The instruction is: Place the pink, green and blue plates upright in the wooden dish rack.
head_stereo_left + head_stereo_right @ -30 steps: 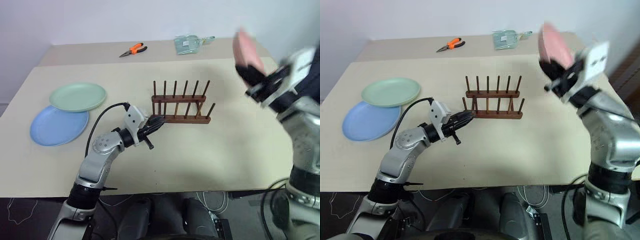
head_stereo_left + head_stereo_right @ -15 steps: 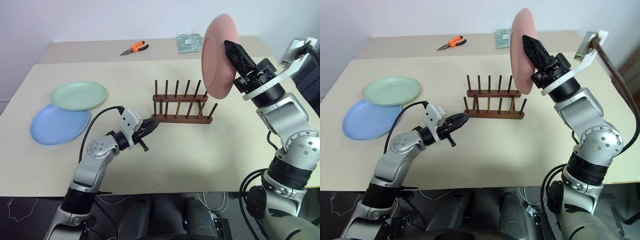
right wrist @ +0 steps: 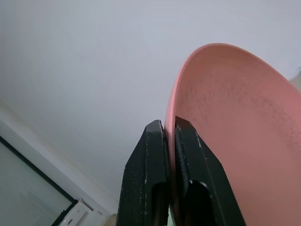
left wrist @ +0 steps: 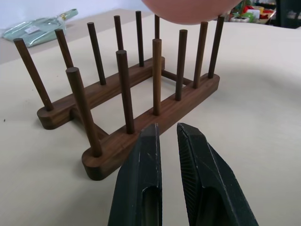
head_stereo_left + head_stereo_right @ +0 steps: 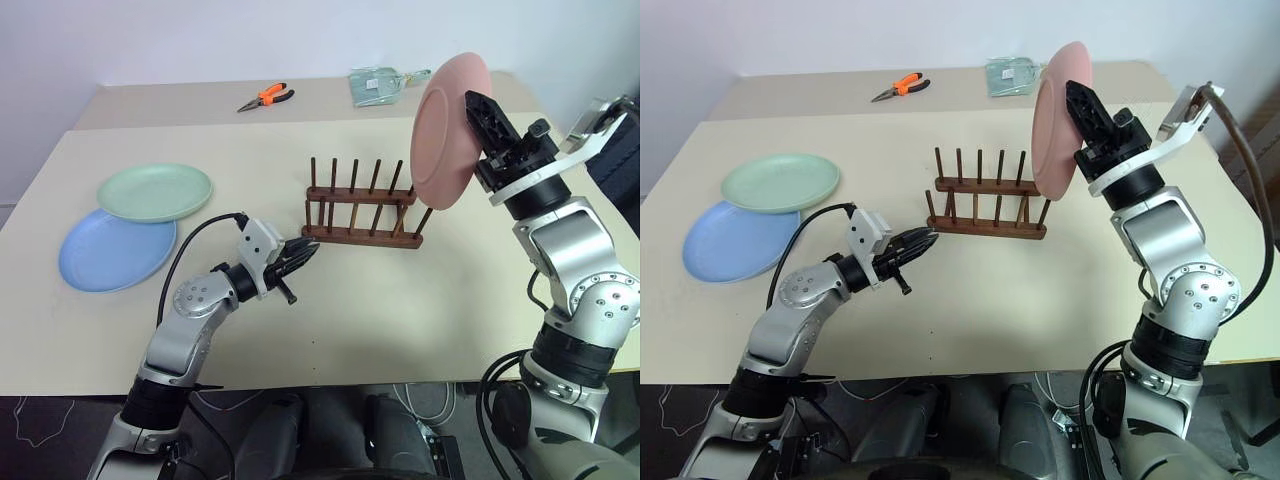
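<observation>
No legible text, label, brand, number or sign is present in any view. The clear packet (image 5: 378, 86) at the far edge of the table (image 5: 440, 300) carries a pale label too small to read.

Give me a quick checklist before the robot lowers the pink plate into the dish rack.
1. Grip: right gripper pinches the pink plate by its rim: ok.
2. Plate upright on edge: ok.
3. Plate above the right end of the wooden dish rack, not yet between pegs: not ok.
4. Rack slots free: ok.
5. Left gripper shut at the rack's left end; whether it touches the rack: cannot tell.
6. Green plate lies on the blue plate, away from the rack: ok.
</observation>
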Robot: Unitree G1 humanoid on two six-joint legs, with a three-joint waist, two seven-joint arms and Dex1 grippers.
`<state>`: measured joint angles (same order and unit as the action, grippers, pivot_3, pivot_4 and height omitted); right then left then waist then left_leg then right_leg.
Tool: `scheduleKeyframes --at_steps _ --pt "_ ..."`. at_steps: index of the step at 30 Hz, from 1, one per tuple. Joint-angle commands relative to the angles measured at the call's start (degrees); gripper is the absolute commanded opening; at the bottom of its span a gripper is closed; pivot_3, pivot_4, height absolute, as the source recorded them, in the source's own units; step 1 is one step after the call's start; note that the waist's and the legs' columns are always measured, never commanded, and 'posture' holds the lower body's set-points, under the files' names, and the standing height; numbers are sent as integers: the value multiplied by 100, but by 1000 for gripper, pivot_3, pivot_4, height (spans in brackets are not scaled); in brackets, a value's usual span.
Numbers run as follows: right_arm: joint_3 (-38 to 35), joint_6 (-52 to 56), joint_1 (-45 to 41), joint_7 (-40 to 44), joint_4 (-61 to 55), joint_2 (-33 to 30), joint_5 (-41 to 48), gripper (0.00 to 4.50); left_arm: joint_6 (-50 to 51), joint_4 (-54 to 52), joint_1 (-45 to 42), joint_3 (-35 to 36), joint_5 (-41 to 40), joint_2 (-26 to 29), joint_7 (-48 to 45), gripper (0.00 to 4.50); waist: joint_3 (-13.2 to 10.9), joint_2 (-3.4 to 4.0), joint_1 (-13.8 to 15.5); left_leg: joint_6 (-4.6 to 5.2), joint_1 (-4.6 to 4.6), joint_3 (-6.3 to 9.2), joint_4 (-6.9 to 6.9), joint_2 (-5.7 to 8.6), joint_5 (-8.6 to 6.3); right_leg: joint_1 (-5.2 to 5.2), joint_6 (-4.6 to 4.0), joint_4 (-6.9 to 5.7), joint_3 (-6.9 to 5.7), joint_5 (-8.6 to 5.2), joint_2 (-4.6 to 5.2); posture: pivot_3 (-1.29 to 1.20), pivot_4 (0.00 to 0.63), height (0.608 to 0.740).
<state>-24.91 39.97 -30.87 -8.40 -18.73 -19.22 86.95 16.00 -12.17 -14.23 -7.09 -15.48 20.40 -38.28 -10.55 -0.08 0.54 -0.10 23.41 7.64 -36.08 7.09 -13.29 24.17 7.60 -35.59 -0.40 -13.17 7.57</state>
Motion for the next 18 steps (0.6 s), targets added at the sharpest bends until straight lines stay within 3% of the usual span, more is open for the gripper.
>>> scheduleKeyframes --at_steps 1,9,18 --pt "3 -214 -240 -34 -265 -105 224 36 -28 -173 -13 41 -42 17 -9 578 0 0 1 0 0 0 0 0 0 0 0 0 0 0 0 0 150 739" --pt "94 -480 -558 -449 -416 -204 646 36 -16 -197 3 29 -53 -3 -5 578 -1 3 2 0 0 -5 1 -1 0 6 0 -5 5 0 0 0 150 739" --pt "300 -723 117 -800 -435 -26 530 36 0 -212 28 21 -65 -12 -11 578 -1 3 2 0 0 -7 0 -1 0 7 0 -7 7 0 0 0 150 739"
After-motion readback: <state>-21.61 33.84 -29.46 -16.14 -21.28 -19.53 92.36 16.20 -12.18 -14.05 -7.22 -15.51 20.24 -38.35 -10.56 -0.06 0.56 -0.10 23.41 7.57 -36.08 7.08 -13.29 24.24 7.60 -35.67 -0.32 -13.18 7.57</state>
